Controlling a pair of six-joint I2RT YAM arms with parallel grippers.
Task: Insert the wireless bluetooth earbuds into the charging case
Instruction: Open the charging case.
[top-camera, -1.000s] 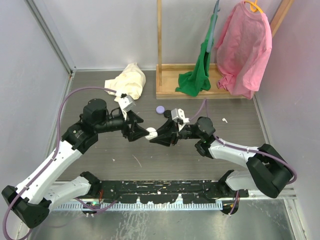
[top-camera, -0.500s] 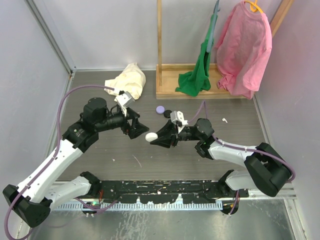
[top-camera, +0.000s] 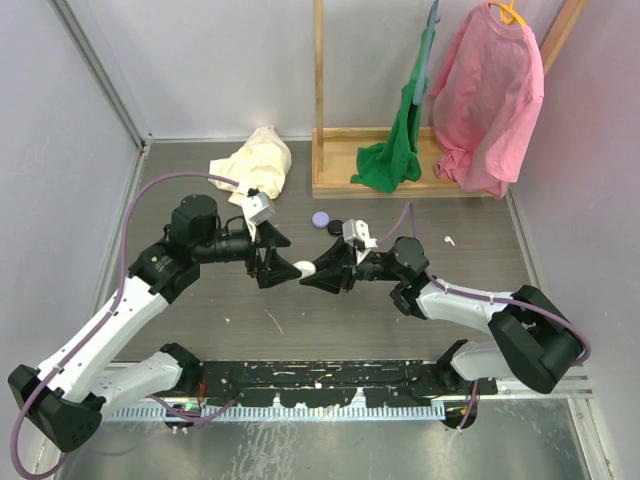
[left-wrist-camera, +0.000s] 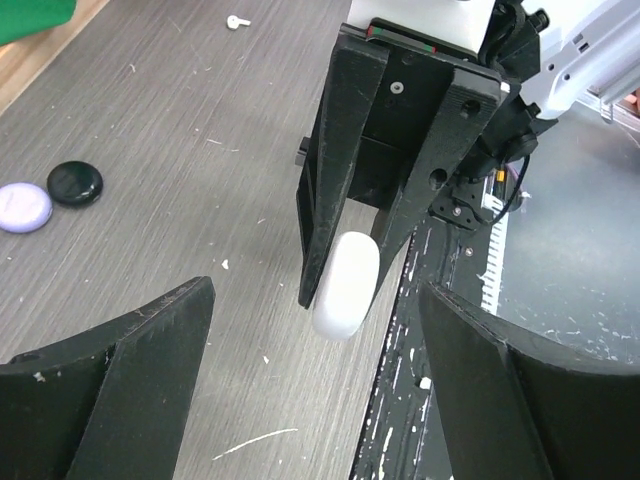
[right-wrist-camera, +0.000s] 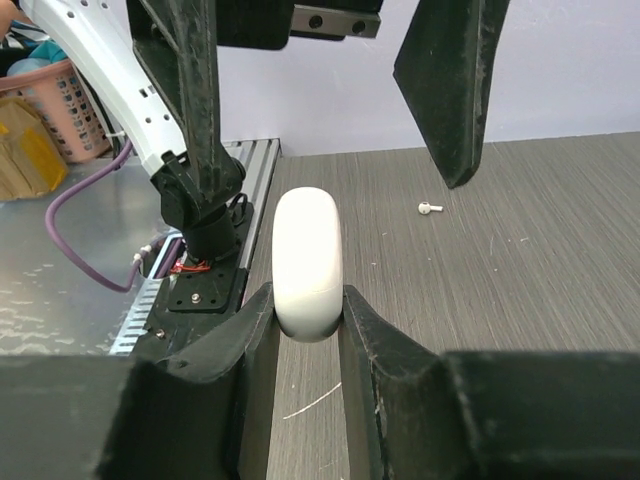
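The left hand (top-camera: 271, 257) was opened wide and brought back before the case (left-wrist-camera: 345, 285), which was clamped narrowly in the right hand (right-wrist-camera: 307, 300) just ahead. Light and slick, it was judged best gripped across its broad faces.

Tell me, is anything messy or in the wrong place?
Yes. One tiny white earbud lies loose on the table, well away from the white charging case pinched in the right gripper. A cream cloth also sits crumpled at the back of the table.
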